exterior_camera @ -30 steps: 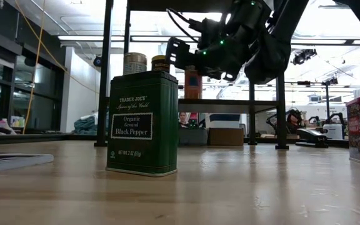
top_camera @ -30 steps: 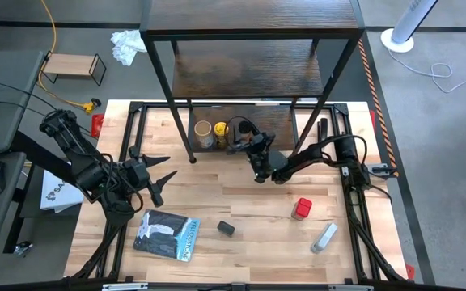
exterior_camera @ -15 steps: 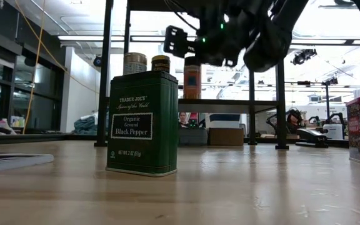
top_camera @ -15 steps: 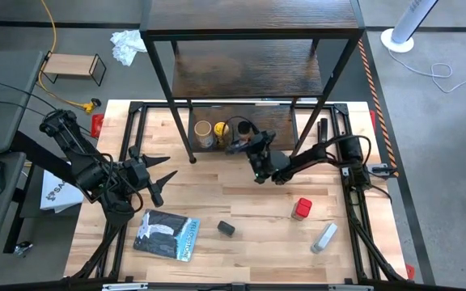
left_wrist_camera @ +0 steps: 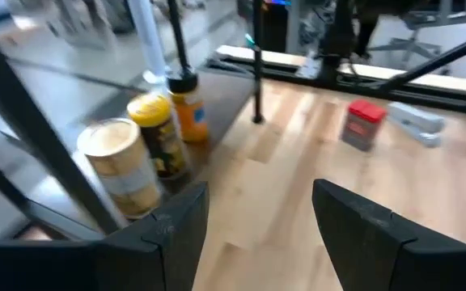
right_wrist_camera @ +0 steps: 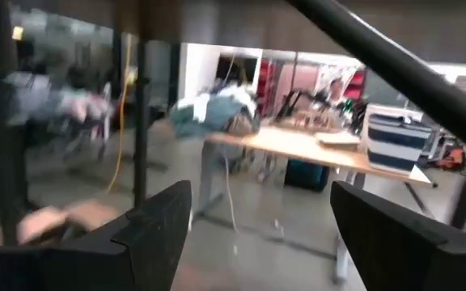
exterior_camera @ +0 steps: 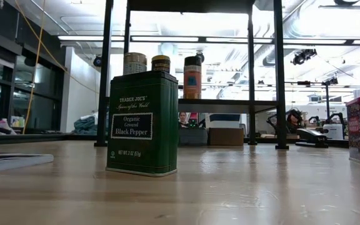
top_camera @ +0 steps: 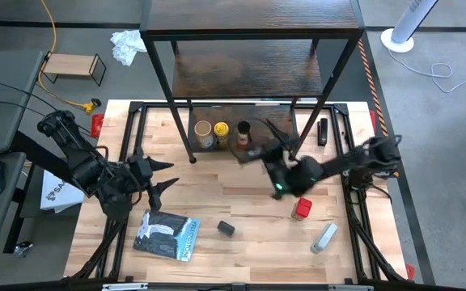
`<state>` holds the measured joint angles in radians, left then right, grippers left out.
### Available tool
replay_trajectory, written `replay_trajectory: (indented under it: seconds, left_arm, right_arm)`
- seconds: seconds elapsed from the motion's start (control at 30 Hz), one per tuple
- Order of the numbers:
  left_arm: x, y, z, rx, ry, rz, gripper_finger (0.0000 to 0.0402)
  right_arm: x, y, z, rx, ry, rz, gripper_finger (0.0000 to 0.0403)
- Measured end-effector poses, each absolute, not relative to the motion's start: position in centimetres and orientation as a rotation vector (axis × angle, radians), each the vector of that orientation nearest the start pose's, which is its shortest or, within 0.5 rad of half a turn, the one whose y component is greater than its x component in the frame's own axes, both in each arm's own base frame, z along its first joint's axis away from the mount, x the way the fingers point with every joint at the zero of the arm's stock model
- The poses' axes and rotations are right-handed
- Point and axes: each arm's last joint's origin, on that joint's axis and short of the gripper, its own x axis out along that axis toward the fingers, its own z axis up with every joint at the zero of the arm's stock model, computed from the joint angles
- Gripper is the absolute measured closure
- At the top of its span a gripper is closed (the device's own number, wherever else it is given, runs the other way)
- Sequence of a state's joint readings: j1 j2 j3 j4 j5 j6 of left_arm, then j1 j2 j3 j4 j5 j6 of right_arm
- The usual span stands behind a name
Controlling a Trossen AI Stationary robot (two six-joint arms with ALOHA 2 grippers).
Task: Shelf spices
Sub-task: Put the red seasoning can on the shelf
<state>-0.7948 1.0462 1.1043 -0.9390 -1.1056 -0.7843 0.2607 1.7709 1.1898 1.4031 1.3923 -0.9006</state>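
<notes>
On the shelf's lowest board: tan-lidded jar (top_camera: pixel 204 129), yellow-lidded jar (top_camera: pixel 222 129) and brown jar (top_camera: pixel 243 134) upright in a row, close together, over the far edge of the tabletop (top_camera: pixel 241 198).
On the bare tabletop: red tin (top_camera: pixel 301 208) toward the right edge, small black tin (top_camera: pixel 226 229) nearer the near edge and about mid-width; both well apart from the shelf (top_camera: pixel 253 16).
Not for shelving: grey-white stapler (top_camera: pixel 324 237) near the near right corner; flat blue-grey packet (top_camera: pixel 166 235) toward the near left corner.
Right hand (right_wrist_camera: pixel 261 190): just off the shelf's lowest board, close to the brown jar, between it and the red tin; fingers spread apart, nothing between them.
Left hand (top_camera: pixel 168 173): waiting over the left part of the tabletop, fingers apart, empty.
Step in hand: judged to sit between two placements, with three of five spices shelved and no container gripped.
Next move, as a judgement: reach with the right hand for the red tin, the nearest loose one; line the open fingers up on its two flat sides, come down around it, close, lift clear.
Care needed: set it beside the brown jar without knocking the row; keep clear of the shelf's thin black legs on the way in.
Left to do after that: small black tin.
</notes>
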Motion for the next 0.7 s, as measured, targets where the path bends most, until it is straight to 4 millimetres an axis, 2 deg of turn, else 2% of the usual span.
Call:
replay_trajectory:
  seconds: [0.17, 0.27, 0.37, 0.43, 0.53, 0.6, 0.7]
  left_arm:
    - [15.1, -11.0, 36.2, -0.185, 0.384, 0.357, 0.0185]
    - [15.8, -11.7, 36.8, -0.258, 0.427, 0.184, 0.0178]
    - [17.3, -12.7, 36.6, -0.328, 0.484, 0.038, 0.0165]
    - [18.9, -13.6, 35.9, -0.365, 0.514, -0.008, 0.0155]
    - [22.3, -15.0, 34.4, -0.380, 0.524, -0.072, 0.0141]
    - [24.7, -15.9, 33.0, -0.372, 0.545, -0.141, 0.0134]
    - [27.9, -16.4, 30.3, -0.289, 0.680, -0.198, 0.0128]
  right_arm:
    - [31.5, 12.9, 38.5, -0.160, 0.098, -1.095, 0.0110]
    - [28.5, 16.5, 41.3, -0.095, 0.050, -0.959, 0.0110]
    - [26.1, 18.4, 43.8, 0.030, -0.013, -0.867, 0.0110]
    - [25.2, 19.1, 44.7, 0.068, -0.029, -0.831, 0.0110]
    - [24.8, 20.1, 44.8, 0.040, -0.016, -0.799, 0.0110]
    - [24.4, 20.5, 44.8, 0.027, -0.010, -0.782, 0.0110]
    - [23.6, 21.1, 44.9, 0.053, -0.020, -0.751, 0.0110]
